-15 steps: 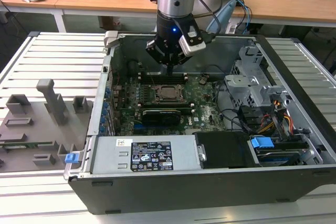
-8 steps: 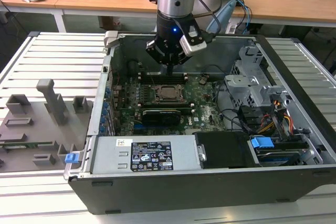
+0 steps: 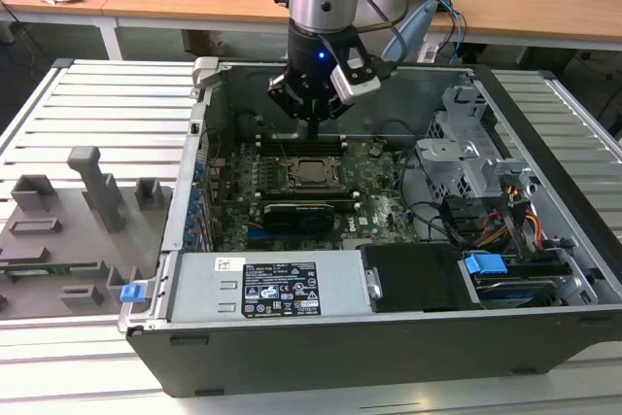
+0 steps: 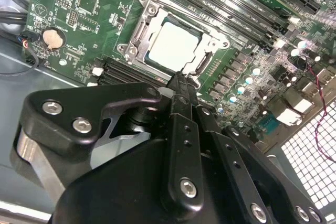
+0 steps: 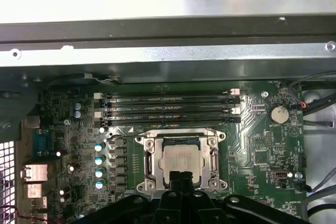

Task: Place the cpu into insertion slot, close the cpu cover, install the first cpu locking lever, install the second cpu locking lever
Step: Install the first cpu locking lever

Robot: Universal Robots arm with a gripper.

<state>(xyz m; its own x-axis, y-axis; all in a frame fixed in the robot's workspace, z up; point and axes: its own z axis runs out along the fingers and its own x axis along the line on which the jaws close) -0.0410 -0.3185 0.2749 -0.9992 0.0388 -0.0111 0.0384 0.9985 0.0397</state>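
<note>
**Cpu:** The cpu [image 5: 181, 159] sits flat in the insertion slot [image 5: 140, 185], pale silver-beige face up. It is a small square with a smooth matte metal lid.

**Cpu cover:** The cpu cover [image 5: 152, 162] lies down over the chip edges. It is a thin stamped silver frame, and the chip face shows through its cut-out. I cannot tell whether the locking levers along the socket sides are latched.

**Handling (judgement):**
- The chip is light, rigid and slick on top, and probably delicate on its underside contacts.
- It should be held by opposite edges only, never by the face, and lowered without sliding.
- The cover is stiff sheet metal that likely pivots on a hinge. It wants pressing on the frame bars, not over the opening.

**Gripper:** The gripper [image 5: 181, 177] hovers just above the near edge of the socket. In both wrist views its two narrow black fingers are pressed together with nothing between them. In the exterior view it hangs directly over the socket, not touching it.

**Surroundings:**
- The green motherboard [image 5: 252, 166] is glossy and densely populated.
- Four long black memory slots [image 5: 168, 109] run parallel just beside the socket.
- A row of silver-topped capacitors [image 5: 98, 161] stands on one side, and a coin cell battery [image 5: 276, 114] on the other.
- In the exterior view a black graphics card [image 3: 296, 211] lies just beside the socket, with the grey power supply [image 3: 277, 289] beyond it, all inside the open computer case [image 3: 389, 347].
</note>
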